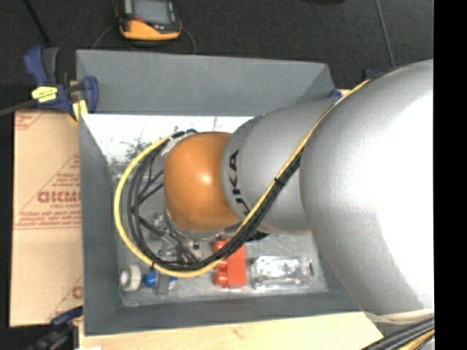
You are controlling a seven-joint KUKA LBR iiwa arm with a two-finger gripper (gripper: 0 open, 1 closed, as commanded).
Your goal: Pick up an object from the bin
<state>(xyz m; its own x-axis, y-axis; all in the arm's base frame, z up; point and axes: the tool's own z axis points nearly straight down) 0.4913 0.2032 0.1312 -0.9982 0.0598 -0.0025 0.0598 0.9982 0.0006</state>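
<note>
Few things in view: red-orange blocky plastic piece [232, 270], clear crinkled plastic packet [283, 270], small white round cap-like piece [131, 277] and small blue piece [150, 278], all along the lower edge of the grey metal bin [95, 217] floor.
Gripper: gripper [181, 245] sits low in the bin under the orange wrist cover [195, 181]. Open or closed cannot be told, and nothing is seen in its hold.
Nearest thing: the red-orange piece, just beside the gripper to its lower right, with its top edge under the yellow cable [117, 199]. The packet lies just beside its right side; touching or not cannot be told.
Other side: the white and blue pieces lie near the gripper's lower left, apart from the red-orange one.
Handling, red-orange piece: likely light, stiff and not fragile. The flat sides look easiest to take hold of, across the narrow width.
Handling, packet: likely light, soft and slippery, and it would crumple. It is better pinched at an edge.
Risk: the cable loop hangs close and could snag.
Writing: letters "KA" readable on the silver arm [350, 166]. No label is readable on the bin's things.
</note>
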